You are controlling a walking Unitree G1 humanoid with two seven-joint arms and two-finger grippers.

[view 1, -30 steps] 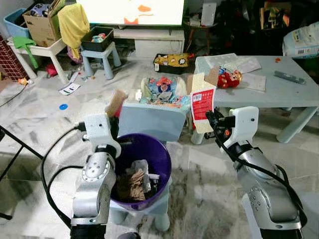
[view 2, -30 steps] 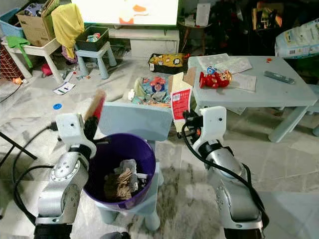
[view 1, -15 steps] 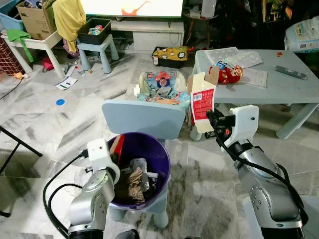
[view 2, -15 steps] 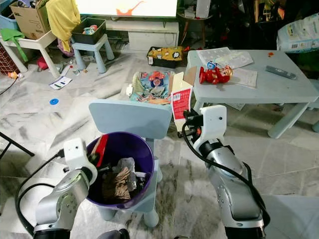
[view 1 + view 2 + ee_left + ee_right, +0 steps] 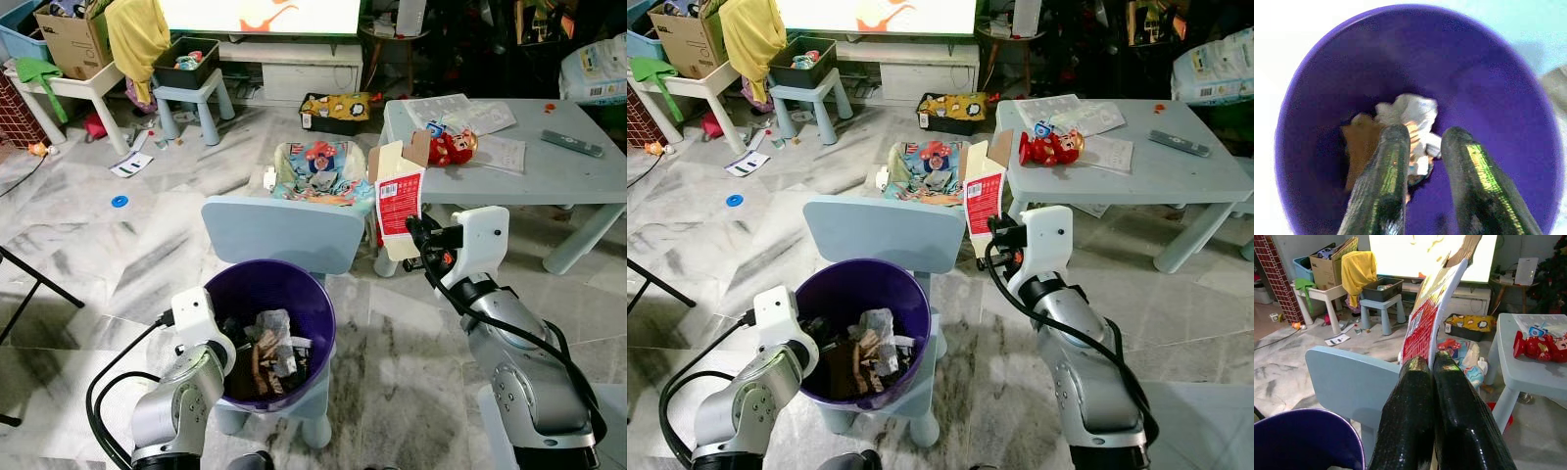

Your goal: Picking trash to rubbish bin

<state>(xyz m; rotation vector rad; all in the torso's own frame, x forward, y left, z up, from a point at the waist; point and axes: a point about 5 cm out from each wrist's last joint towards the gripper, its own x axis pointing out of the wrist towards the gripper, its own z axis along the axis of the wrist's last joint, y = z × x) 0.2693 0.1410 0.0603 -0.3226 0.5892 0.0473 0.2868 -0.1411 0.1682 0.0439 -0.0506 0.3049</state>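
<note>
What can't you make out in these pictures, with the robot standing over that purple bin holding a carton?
- The bottom of the purple bin: covered by crumpled trash in the eye views, and by the left gripper fingers in the left wrist view.
- Print on the red carton: too small in the eye views, seen edge-on in the right wrist view.
- The carton's gripped edge: hidden behind the right gripper.
- The TV screen: cut off by the top edge and washed out.

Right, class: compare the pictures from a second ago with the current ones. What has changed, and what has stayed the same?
The left gripper came down from above the purple bin to its rim and let go of the brown-and-red wrapper it carried; its fingers are now open over the trash inside. The right gripper stayed raised beside the small blue chair, still shut on the red carton.
</note>
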